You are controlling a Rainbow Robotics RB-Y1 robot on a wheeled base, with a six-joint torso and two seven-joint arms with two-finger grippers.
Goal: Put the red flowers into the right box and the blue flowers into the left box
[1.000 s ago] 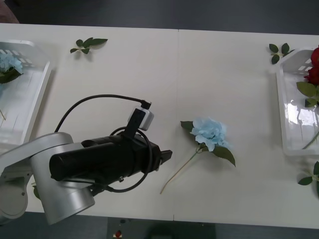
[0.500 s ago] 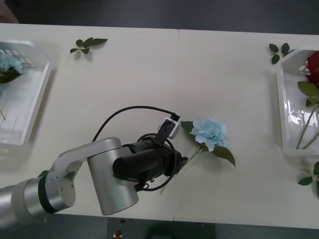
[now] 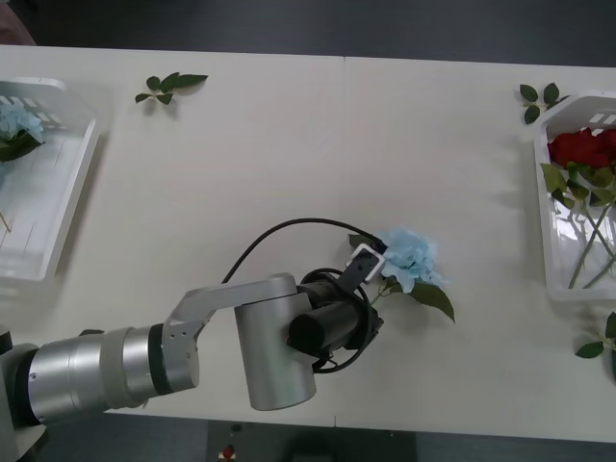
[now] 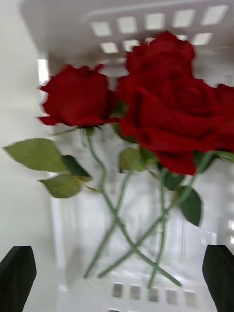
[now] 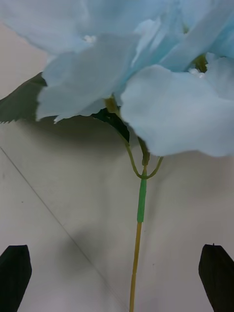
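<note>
Left gripper (image 5: 117,280) wide apart, empty, straddling blue flower (image 3: 406,256) stem; right gripper (image 4: 117,278) apart over red flowers (image 4: 146,102).

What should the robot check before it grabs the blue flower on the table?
1. Left tool open: ok, fingers at both corners.
2. Stem between its fingers: ok, the blue flower has its stem centred in the left wrist view.
3. Flower free on the table: ok.
4. Left box has room: ok, its near part is bare.
5. Red flowers sorted into the right box: ok.
6. Right tool holds nothing: ok, open above the roses.
</note>
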